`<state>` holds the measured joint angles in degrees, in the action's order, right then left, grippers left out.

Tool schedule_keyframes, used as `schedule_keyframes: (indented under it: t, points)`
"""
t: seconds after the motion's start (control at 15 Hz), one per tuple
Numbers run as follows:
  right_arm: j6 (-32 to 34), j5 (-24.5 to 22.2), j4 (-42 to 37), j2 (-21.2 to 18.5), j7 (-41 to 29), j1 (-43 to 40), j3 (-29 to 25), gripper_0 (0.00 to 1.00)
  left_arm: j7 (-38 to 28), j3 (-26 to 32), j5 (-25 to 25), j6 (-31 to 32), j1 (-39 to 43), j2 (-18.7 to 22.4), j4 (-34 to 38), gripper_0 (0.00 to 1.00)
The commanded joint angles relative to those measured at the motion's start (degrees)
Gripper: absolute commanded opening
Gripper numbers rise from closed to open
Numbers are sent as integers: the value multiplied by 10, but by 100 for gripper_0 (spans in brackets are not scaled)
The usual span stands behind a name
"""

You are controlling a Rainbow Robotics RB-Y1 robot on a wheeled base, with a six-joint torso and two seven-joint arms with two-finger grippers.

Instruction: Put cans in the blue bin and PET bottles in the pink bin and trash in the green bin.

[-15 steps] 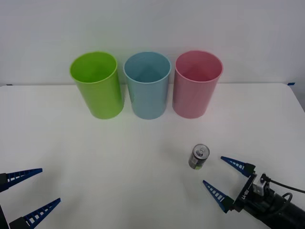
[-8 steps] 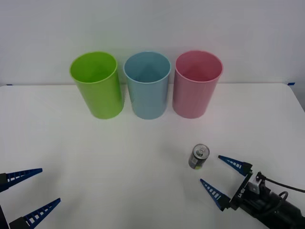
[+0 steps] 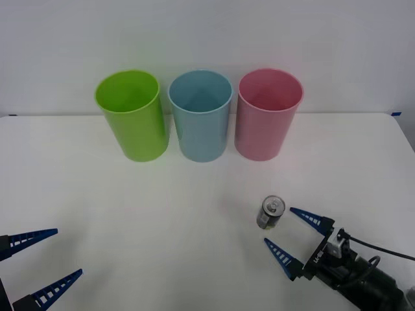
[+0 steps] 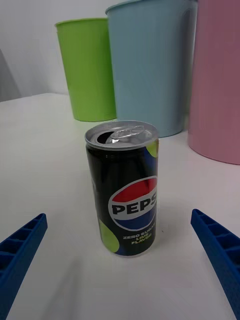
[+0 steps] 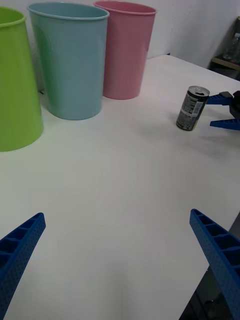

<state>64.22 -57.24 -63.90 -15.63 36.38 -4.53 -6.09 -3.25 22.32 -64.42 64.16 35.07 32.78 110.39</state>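
Note:
A small dark can with a silver pull-tab top stands upright on the white table, in front of the pink bin. My right gripper is open just to the can's right and front, its blue fingers pointing at the can without touching it. The blue bin stands between the pink bin and the green bin along the back. My left gripper hangs open at the front left.
The white table stretches bare between the bins and the grippers. A white wall stands close behind the bins. The table's right edge runs near the right arm.
My right gripper has slid left and forward toward the can, its fingers now flanking the can's near right side. The can, bins and left arm have not moved.

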Motion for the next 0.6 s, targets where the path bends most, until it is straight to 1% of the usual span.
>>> schedule_keyframes:
  t: [0.07,0.6]
  points:
    - [-15,-1,0,3,0,7,9,100,0,0,0,0,0,0,0,100]
    - [-45,-2,0,21,0,22,23,100,0,0,0,0,0,0,0,100]
